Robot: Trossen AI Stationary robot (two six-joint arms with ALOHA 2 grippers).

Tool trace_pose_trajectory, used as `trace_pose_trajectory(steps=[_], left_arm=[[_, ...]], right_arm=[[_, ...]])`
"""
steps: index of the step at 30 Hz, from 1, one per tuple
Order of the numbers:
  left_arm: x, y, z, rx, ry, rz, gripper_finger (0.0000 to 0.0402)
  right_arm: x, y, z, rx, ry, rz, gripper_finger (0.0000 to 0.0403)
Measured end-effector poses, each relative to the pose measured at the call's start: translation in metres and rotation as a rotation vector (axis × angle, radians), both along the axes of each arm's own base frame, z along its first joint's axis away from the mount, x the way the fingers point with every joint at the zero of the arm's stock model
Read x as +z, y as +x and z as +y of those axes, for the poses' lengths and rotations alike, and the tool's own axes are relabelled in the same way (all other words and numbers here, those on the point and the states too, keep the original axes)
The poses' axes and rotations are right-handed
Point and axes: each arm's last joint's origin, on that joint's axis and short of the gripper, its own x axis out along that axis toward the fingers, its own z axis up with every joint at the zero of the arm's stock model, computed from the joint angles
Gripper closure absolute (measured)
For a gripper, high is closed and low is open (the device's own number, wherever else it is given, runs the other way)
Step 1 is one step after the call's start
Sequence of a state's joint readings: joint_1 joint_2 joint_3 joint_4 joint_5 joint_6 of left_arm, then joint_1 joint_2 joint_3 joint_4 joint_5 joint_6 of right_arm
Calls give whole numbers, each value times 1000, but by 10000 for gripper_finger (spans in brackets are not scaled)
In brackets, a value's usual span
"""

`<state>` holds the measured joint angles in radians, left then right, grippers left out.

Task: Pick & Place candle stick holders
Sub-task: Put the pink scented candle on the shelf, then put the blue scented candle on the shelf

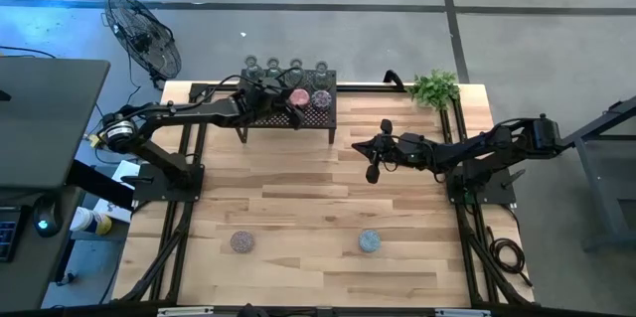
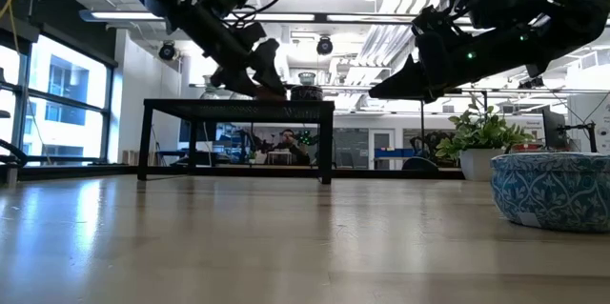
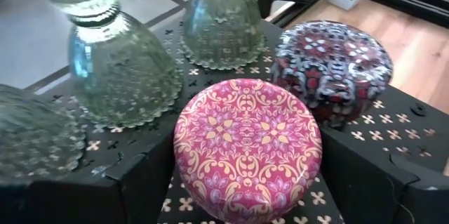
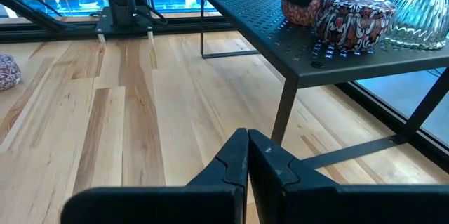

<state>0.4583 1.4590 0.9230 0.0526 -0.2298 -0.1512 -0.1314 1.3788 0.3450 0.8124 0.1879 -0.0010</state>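
The left tool straddles a pink patterned holder on top of the black mesh rack, its fingers set either side of the cup; whether they have closed on it cannot be told. Just beside it on the rack stands a darker red-and-grey patterned holder, with clear-greenish ribbed glass holders ranged along the rack's far edge. The right tool hangs with fingers pressed together and empty above the bare worktop, near the rack's end and not far from the potted plant. Two more holders, a mauve one and a blue one, sit well apart on the worktop's near side. The likely hazard: the cups stand crowded, so any sideways drift of the left tool could knock the neighbouring holder or tip a glass one off the rack's rear edge.
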Motion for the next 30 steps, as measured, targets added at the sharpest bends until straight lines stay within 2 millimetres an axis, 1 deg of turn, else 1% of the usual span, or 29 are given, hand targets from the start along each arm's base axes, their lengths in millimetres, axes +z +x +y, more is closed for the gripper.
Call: trace_pose_trajectory(steps=[6, 12, 17, 21, 23, 26, 28, 30], left_arm=[[0, 0, 0, -14, 11, 9, 80], [7, -4, -1, 19, 41, 2, 80], [17, -9, -3, 6, 81, 2, 80], [29, -21, -9, -4, 113, 25, 86], [37, -30, -17, -24, 119, 50, 105], [47, -39, -43, -90, 181, 78, 162], [45, -44, -66, -150, 212, 57, 212], [33, -48, -89, -228, 229, 9, 266]], right_arm=[[0, 0, 0, 0, 0, 0, 402], [0, 0, 0, 0, 0, 0, 401], [0, 0, 0, 0, 0, 0, 401], [0, 0, 0, 0, 0, 0, 399], [0, 0, 0, -3, -1, 0, 399], [0, 0, 0, -5, 6, -3, 402], [0, 0, 0, -8, 37, -13, 401], [0, 0, 0, -7, 63, -21, 400]])
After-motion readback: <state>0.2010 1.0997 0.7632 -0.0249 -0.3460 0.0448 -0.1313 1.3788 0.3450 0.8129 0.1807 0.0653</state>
